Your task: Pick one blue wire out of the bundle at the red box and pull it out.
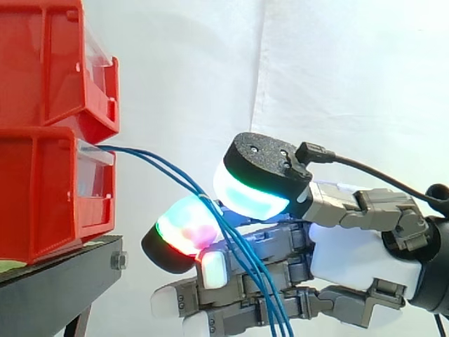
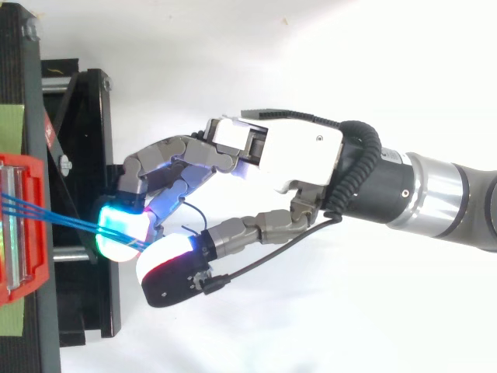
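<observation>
A bundle of thin blue wires (image 1: 154,163) comes out of the front of the lower red box (image 1: 42,196) and sags down to the right. My hand (image 1: 351,260) reaches in from the right, just in front of the box. A curled finger pad (image 1: 184,230) glowing red and green meets the thumb pad (image 1: 249,193) glowing white and cyan, and the wires run between them. Below the pinch the wires hang across the lower fingers to the bottom edge. From above, the blue wires (image 2: 46,214) run from the red box (image 2: 23,167) to the touching pads of the hand (image 2: 287,151).
A second red box (image 1: 49,63) is stacked on the lower one. Both rest on a black stand (image 1: 63,281) whose frame (image 2: 85,155) juts out under the fingertips. A white curtain hangs behind.
</observation>
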Robot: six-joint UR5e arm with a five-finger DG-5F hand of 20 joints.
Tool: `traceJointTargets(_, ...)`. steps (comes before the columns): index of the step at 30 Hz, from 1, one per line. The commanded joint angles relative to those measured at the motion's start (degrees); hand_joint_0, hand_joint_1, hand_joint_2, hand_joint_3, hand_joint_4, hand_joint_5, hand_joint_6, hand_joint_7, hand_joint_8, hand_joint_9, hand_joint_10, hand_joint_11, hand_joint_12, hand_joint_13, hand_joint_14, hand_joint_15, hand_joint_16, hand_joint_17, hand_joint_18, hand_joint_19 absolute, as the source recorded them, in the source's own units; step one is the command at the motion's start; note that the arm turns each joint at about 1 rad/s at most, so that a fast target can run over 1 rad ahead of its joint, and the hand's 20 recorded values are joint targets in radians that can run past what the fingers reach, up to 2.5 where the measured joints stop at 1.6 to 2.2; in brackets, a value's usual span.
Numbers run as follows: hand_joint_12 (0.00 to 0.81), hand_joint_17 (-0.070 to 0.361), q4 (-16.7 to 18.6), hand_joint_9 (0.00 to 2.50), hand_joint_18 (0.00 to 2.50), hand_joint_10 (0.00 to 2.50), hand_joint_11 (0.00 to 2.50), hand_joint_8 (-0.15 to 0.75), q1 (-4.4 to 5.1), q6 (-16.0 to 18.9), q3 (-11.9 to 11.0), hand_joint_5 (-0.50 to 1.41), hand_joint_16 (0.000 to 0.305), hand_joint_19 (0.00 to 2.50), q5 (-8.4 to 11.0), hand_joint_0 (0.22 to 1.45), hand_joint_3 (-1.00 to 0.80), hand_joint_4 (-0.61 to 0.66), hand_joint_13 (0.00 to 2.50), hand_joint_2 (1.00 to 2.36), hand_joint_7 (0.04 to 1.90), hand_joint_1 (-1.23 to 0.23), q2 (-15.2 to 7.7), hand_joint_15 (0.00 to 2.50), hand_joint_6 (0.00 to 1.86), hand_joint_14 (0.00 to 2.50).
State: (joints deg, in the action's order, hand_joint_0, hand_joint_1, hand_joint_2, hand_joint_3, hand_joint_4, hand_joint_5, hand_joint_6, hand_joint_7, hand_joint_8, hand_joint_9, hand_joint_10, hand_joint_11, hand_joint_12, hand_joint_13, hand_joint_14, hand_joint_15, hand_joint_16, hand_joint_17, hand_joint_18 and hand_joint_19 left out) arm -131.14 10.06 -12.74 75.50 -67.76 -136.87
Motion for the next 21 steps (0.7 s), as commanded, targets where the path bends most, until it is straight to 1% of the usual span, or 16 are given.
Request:
traceJointTargets(1,0.393,0.139,0.09,0.91,0.59,0.02,0.64,0.311,-0.04,0.0,0.0,-0.11,0.062,0.32,0.0,0.58,-0.33,0.24,0.66,1.01,1.13,-0.7,0.03,0.31,0.87,0.01)
traceJointTargets(5,0.39,0.137,0.09,0.93,0.61,0.02,0.65,0.309,-0.04,0.0,0.0,-0.11,0.061,0.32,0.0,0.58,-0.29,0.23,0.69,1.01,1.15,-0.72,-0.06,0.31,0.88,0.01)
traceJointTargets(7,0.39,0.136,0.18,0.95,0.62,0.02,0.66,0.312,-0.21,0.09,0.0,-0.1,0.061,0.33,0.0,0.58,-0.27,0.21,0.7,1.02,1.16,-0.73,0.03,0.32,0.88,0.01)
traceJointTargets(12,0.387,0.136,-0.08,0.97,0.63,0.02,0.66,0.31,-0.3,0.44,0.0,-0.1,0.06,0.35,0.0,0.58,-0.26,0.19,0.71,1.02,1.15,-0.72,0.03,0.32,0.88,0.01)
traceJointTargets(17,0.395,0.137,-0.17,0.98,0.63,0.02,0.64,0.31,-0.48,1.49,-0.09,-0.1,0.061,0.36,0.0,0.57,-0.26,0.16,0.72,1.01,1.14,-0.69,0.03,0.33,0.87,0.01)
traceJointTargets(21,0.398,0.138,-0.17,0.99,0.64,0.02,0.64,0.314,-0.57,2.55,-0.09,-0.1,0.061,0.35,-0.17,0.57,-0.26,0.16,0.72,1.01,1.15,-0.69,0.03,0.33,0.87,0.01)
